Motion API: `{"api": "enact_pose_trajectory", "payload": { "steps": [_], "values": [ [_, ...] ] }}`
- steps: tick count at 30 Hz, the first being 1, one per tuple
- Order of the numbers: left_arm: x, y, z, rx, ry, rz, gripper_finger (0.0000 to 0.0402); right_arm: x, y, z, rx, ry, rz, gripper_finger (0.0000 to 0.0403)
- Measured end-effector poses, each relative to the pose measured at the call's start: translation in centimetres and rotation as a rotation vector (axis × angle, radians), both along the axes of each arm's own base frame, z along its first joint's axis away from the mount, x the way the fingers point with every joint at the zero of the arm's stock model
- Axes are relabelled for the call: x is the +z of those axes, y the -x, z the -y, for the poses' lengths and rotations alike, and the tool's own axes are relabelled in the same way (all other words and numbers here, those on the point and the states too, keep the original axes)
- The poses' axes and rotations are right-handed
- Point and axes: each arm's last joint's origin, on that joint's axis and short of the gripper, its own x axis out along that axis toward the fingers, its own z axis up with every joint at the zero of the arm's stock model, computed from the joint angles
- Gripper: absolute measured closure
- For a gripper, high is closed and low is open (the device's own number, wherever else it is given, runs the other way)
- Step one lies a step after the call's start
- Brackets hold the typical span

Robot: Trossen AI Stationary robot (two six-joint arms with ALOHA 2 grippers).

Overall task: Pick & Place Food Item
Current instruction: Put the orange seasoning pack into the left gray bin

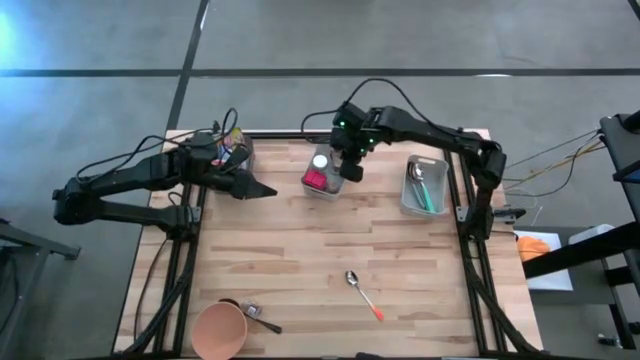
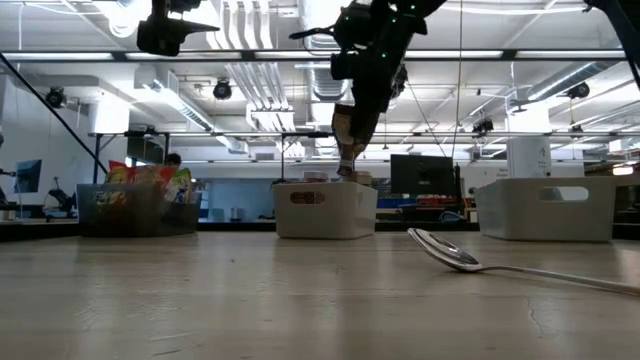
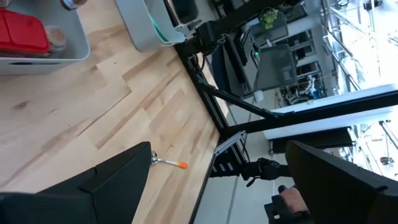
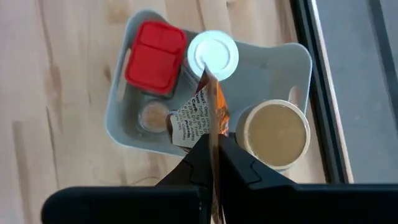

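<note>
A food packet [image 4: 194, 121] with white print and an orange side hangs from my right gripper [image 4: 213, 163], which is shut on it above the middle white bin [image 1: 312, 190]. In the low view the packet [image 2: 345, 135] dangles just over that bin [image 2: 325, 210]. Inside the bin sit a red box [image 4: 155, 57], a white-lidded jar [image 4: 213, 55] and a tan-lidded cup [image 4: 275, 132]. My left gripper [image 1: 262, 190] is open and holds nothing, raised beside the left bin of snack packets [image 1: 233, 152]. My right gripper pinches the packet's upper edge [image 4: 212, 144] between its two fingers, which come from above, slanting steeply down. The packet hangs edge-on below the fingers, over the bin's contents. Whether its lower end [image 2: 347, 172] touches them, I cannot tell.
A right-hand bin [image 1: 424, 186] holds utensils. A spoon with an orange handle [image 1: 364, 294] lies on the near middle of the table. An orange cup [image 1: 220, 331] and a small utensil [image 1: 260, 318] sit at the near left corner.
</note>
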Motion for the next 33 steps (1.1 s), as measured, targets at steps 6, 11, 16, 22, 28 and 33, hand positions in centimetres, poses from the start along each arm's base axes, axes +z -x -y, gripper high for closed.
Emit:
{"api": "enact_pose_trajectory", "payload": {
  "steps": [6, 11, 16, 22, 28, 33],
  "values": [
    [-0.2, 0.1, 0.1, -0.014, -0.025, -0.02, 0.0025, -1.3, -0.9, 0.5, 0.052, 0.033, -0.015, 0.0395],
    [-0.8, 0.3, 0.2, -0.03, -0.027, -0.076, 0.0025, -2.3, -1.5, 0.8, 0.132, 0.076, -0.04, 0.0395],
    [-1.1, 0.5, 0.3, -0.034, -0.02, -0.116, 0.0025, -3.7, -1.8, 1.0, 0.184, 0.085, -0.11, 0.0395],
    [-1.4, 0.4, 0.3, -0.035, -0.018, -0.123, 0.0025, -5.0, -2.2, 1.3, 0.266, 0.118, -0.164, 0.0395],
    [-1.4, 0.4, 0.3, -0.022, -0.025, -0.125, 0.0025, -5.7, -2.3, 1.5, 0.318, 0.136, -0.176, 0.0395],
    [-1.4, 0.4, 0.3, -0.015, -0.027, -0.127, 0.0025, -5.7, -2.4, 1.5, 0.348, 0.149, -0.176, 0.0395]
  ]
}}
